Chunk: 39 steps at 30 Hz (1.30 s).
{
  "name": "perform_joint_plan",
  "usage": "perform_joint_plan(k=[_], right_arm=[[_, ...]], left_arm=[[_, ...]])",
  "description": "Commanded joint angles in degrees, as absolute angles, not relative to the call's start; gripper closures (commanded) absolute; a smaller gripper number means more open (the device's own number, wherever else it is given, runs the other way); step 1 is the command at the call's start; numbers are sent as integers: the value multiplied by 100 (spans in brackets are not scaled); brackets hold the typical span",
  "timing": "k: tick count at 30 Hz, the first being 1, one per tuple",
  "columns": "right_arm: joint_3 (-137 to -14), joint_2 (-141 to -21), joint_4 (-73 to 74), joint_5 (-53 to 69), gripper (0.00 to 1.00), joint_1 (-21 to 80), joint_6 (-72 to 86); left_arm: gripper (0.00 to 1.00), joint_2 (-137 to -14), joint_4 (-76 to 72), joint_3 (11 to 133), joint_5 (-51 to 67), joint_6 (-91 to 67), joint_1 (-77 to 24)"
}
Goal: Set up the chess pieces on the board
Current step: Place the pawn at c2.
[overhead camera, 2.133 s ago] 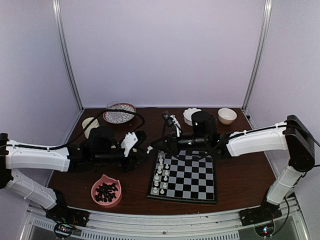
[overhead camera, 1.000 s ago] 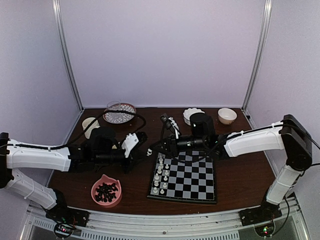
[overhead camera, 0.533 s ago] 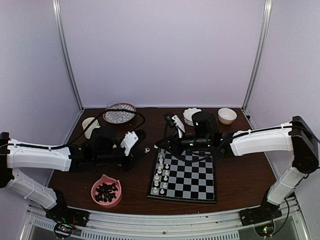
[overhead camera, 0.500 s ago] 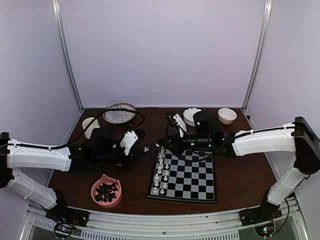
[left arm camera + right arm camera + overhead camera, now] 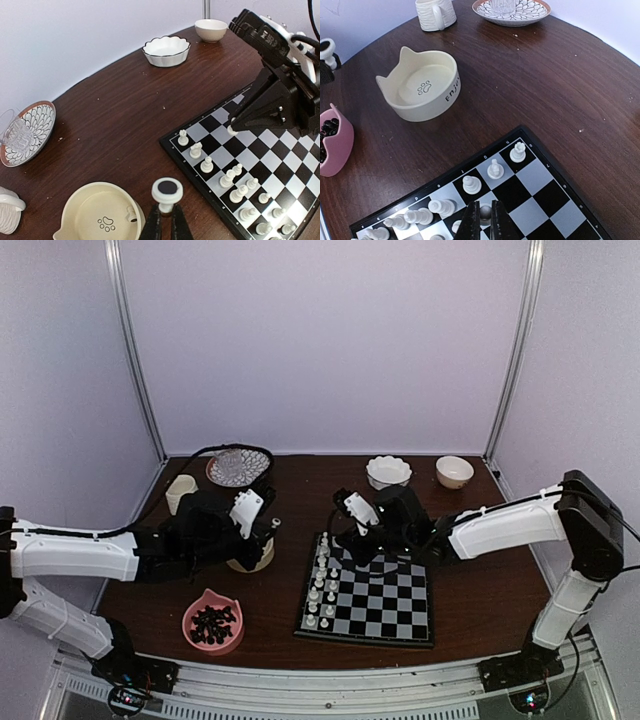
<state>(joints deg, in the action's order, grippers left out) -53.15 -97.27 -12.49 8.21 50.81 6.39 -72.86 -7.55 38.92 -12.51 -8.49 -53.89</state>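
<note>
Left jaws pinch a white piece (image 5: 167, 191) by the bowl (image 5: 95, 216). Right jaws, earlier beyond the board's (image 5: 400, 602) upper-left corner, now pinch a second piece (image 5: 231, 131) above it.

**Walled Bench Serves as Robot Test Cell**

A robotics lab cell: plain pale lilac wall panels (image 5: 320, 340) close in the left, far and right sides of a dark wood table (image 5: 480, 590), with bare metal uprights (image 5: 135, 350) at the far corners. Along the near edge, a metal rail (image 5: 330, 685) carries the bases of the left arm (image 5: 75, 552) and the right arm (image 5: 505, 523), both white and black.
</note>
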Motion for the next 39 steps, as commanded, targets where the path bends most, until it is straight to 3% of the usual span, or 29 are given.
perform_joint_plan(k=[1, 39], right_arm=[[-5278, -9643, -1176, 332, 100, 5089, 604], [-5722, -10731, -1120, 765, 95, 5194, 549]], left_arm=[[100, -7125, -802, 3867, -1507, -1003, -5348], [100, -7377, -785, 3964, -813, -867, -5347]])
